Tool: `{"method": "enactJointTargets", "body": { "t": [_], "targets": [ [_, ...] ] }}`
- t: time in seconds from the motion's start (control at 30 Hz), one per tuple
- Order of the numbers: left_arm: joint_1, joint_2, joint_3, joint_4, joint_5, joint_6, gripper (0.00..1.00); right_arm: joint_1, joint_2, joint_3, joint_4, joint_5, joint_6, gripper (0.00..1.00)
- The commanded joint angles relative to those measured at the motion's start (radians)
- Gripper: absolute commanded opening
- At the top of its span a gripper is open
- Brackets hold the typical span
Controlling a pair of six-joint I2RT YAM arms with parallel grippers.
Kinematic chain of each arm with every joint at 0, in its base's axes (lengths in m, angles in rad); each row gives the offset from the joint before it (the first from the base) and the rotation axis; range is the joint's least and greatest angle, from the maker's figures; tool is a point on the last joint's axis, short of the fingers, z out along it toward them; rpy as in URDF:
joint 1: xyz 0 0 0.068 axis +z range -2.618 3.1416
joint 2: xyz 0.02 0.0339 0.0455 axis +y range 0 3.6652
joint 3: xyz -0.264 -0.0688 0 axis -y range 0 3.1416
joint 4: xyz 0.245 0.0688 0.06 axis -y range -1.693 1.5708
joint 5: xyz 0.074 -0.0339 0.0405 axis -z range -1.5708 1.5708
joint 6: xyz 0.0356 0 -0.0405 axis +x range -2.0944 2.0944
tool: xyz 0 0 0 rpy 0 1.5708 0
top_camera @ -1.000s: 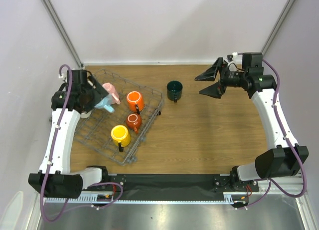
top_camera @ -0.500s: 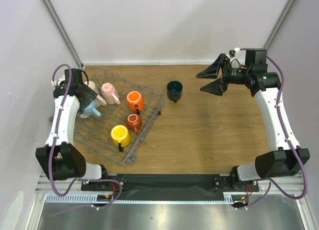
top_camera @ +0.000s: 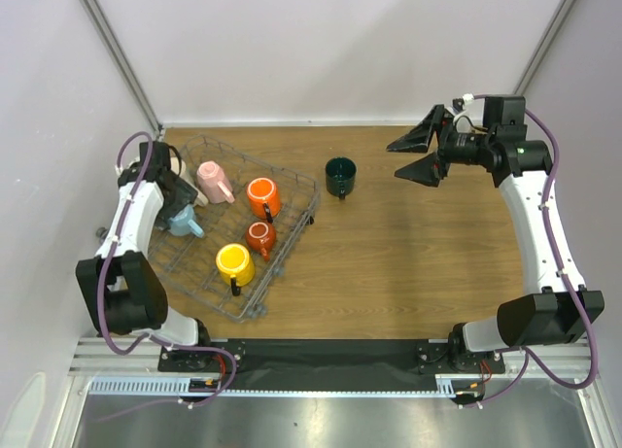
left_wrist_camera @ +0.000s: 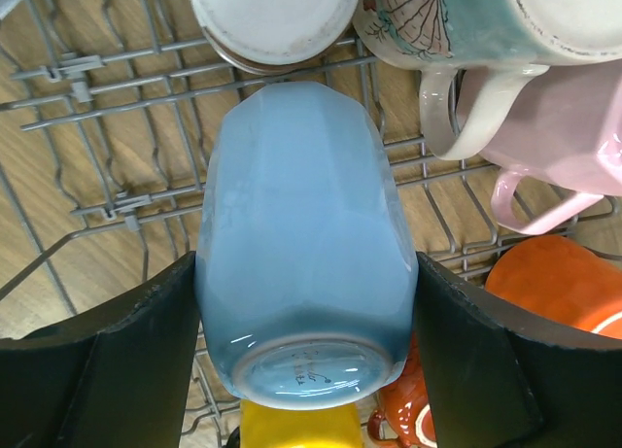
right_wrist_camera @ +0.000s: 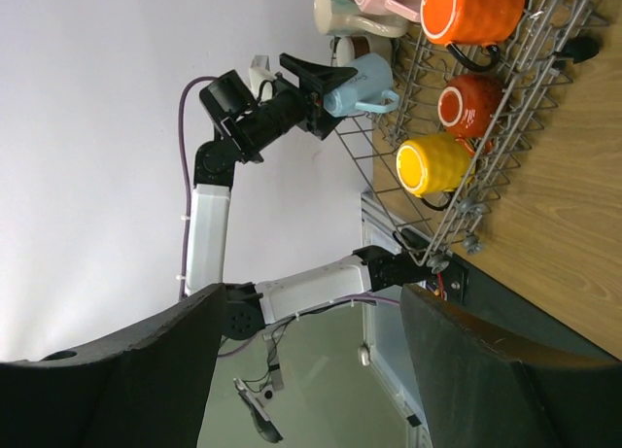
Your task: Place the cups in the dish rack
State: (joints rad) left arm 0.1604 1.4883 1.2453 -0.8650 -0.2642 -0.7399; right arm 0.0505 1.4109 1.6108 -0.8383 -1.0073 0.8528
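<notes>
Left gripper (left_wrist_camera: 306, 263) clamps a pale blue faceted ceramic mug (left_wrist_camera: 301, 215) over the grey wire dish rack (left_wrist_camera: 129, 207), a cream-handled mug (left_wrist_camera: 428, 20) and a pink mug (left_wrist_camera: 573, 127) just ahead. Released crooked, it could knock them or tip between prongs. A dark green mug (top_camera: 340, 176) sits just right of the rack on the wooden tabletop (top_camera: 408, 263); plain lilac walls (top_camera: 321, 50) all round

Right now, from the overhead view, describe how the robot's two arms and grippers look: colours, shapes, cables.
Both the left arm and the right arm have white tube-like links joined by rounded black joints. A purple cable runs along each arm. The left gripper and the right gripper are black, each with two broad, wedge-shaped fingers.
</notes>
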Motion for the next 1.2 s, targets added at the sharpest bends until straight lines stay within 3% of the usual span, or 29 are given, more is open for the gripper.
{"method": "enactJointTargets", "body": {
  "t": [0.0,0.63,0.93,1.0,1.03,1.17],
  "targets": [
    [0.013,0.010,0.016,0.067,0.016,0.004,0.00,-0.009,-0.009,0.038,-0.024,-0.020,-0.014,0.79],
    [0.022,0.065,-0.030,0.098,0.104,0.085,0.00,-0.014,-0.021,-0.005,0.011,-0.011,0.020,0.78],
    [0.042,0.135,0.017,0.100,0.141,0.114,0.00,0.002,-0.023,-0.018,0.033,0.003,0.032,0.78],
    [0.054,0.142,0.011,0.100,0.158,0.114,0.10,0.002,-0.023,-0.026,0.036,0.007,0.032,0.78],
    [0.059,0.144,0.009,0.100,0.169,0.112,0.28,0.002,-0.024,-0.032,0.041,0.010,0.034,0.78],
    [0.064,0.138,0.002,0.101,0.187,0.117,0.70,0.014,-0.007,-0.037,0.061,0.039,0.035,0.78]
  ]
}}
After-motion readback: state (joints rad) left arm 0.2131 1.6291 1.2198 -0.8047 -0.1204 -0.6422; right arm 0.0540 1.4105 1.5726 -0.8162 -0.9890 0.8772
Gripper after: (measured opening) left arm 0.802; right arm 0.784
